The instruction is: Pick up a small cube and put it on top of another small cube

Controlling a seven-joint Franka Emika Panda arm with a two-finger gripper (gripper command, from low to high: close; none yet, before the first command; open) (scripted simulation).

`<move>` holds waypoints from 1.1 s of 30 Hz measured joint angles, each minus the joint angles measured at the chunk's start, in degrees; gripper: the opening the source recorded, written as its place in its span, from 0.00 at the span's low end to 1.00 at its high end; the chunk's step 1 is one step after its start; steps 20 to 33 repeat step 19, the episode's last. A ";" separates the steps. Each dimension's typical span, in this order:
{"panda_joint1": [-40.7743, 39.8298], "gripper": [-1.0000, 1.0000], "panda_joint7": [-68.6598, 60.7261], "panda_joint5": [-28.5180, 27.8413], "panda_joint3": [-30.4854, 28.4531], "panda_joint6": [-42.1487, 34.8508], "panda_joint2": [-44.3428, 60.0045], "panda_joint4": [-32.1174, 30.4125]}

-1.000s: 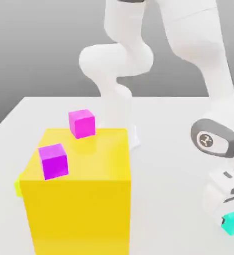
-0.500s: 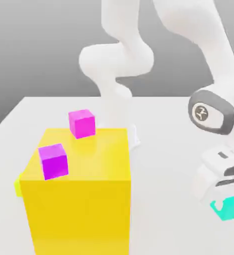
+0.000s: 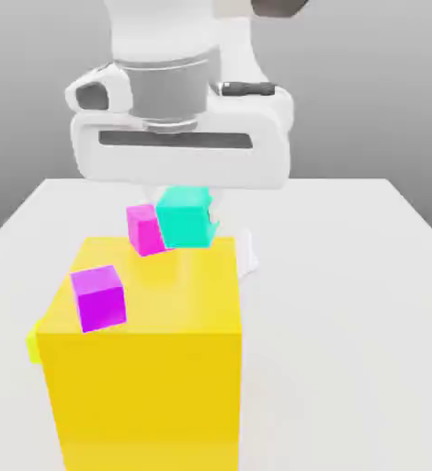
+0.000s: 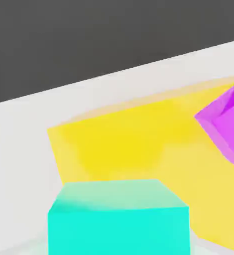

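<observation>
While the gripper (image 3: 188,213) grips the cyan cube (image 3: 184,218) above the yellow block (image 3: 146,350) | step: carrying to pink cube (image 3: 143,229) | next: centre over it, lower gently.

Bright, even, diffuse light, no harsh glare. Exterior view: sharp render, yellow cube (image 3: 146,359) top face paler than front face, soft reflections of small cubes on top. White table (image 3: 348,322) almost shadowless; grey backdrop lightens toward 12 o'clock. Hand view: cyan cube (image 4: 119,219) at 6 o'clock, top face washed pale, edges slightly soft; no visible edge distortion.
</observation>
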 joint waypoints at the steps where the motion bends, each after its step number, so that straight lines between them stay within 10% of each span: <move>1: -0.58 0.00 0.01 0.47 -0.74 -0.90 -2.01 -0.93; 15: -9.06 0.00 16.00 -6.96 5.63 13.57 -23.09 -27.96; 16: -9.13 1.00 15.98 -6.87 5.79 15.55 -22.61 -29.43; 33: -9.13 1.00 15.98 -6.86 5.79 15.55 -22.61 -29.43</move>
